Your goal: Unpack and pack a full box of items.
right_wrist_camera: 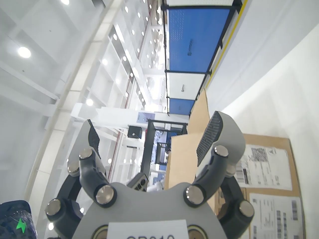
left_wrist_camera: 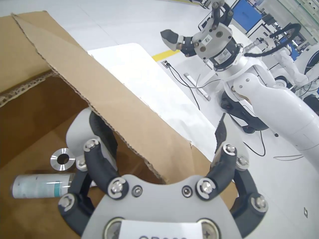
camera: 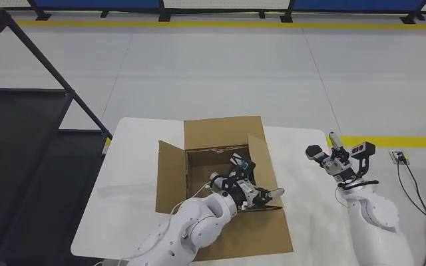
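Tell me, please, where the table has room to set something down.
Bare table lies left of the box, out to the edge, and right of it, toward the right claw. Crowded: the box's right flap, straddled by the left claw, near a can and ring.

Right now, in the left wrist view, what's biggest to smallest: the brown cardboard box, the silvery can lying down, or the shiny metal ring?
1. brown cardboard box, by far the largest.
2. silvery can, lying inside it.
3. shiny metal ring, beside the can, smallest.

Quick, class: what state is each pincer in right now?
Left pincer: open, astride the cardboard box flap, gripping nothing.
Right pincer: open, empty.
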Robot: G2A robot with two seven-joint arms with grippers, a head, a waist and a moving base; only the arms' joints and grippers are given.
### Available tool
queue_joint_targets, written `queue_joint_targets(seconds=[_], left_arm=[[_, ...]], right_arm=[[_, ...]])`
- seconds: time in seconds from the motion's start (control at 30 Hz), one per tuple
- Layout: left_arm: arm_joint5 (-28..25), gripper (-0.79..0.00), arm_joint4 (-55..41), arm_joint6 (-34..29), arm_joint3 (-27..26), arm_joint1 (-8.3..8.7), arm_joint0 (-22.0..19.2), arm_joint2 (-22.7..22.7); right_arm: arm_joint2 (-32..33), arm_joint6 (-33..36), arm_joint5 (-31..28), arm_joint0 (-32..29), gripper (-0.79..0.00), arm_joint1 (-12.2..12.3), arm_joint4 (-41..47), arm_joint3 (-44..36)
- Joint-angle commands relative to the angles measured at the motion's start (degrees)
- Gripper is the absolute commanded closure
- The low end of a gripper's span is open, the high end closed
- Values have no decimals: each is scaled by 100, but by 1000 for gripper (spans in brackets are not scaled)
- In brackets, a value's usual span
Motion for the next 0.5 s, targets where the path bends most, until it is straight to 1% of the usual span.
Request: queue_joint_targets(seconds=[0.0, 0.1, 0.17, 0.4, 0.47], left_arm=[[-51, -785, -12, -39, -33, 11, 52, -94], [-127, -785, -25, -107, -88, 30, 137, -220], [-180, -785, -43, -174, -119, 40, 182, -292], [-314, -785, -159, -429, -125, 44, 254, -447], [-353, -785, -174, -455, -110, 40, 267, -465]], right_arm=[[-126, 388, 67, 55, -785, 18, -82, 81], [-291, 664, 143, 156, -785, 50, -384, 231], [-387, 591, 143, 210, -785, 60, -628, 296], [-387, 591, 143, 210, -785, 60, -628, 296], [-510, 484, 240, 130, -785, 55, -779, 189]])
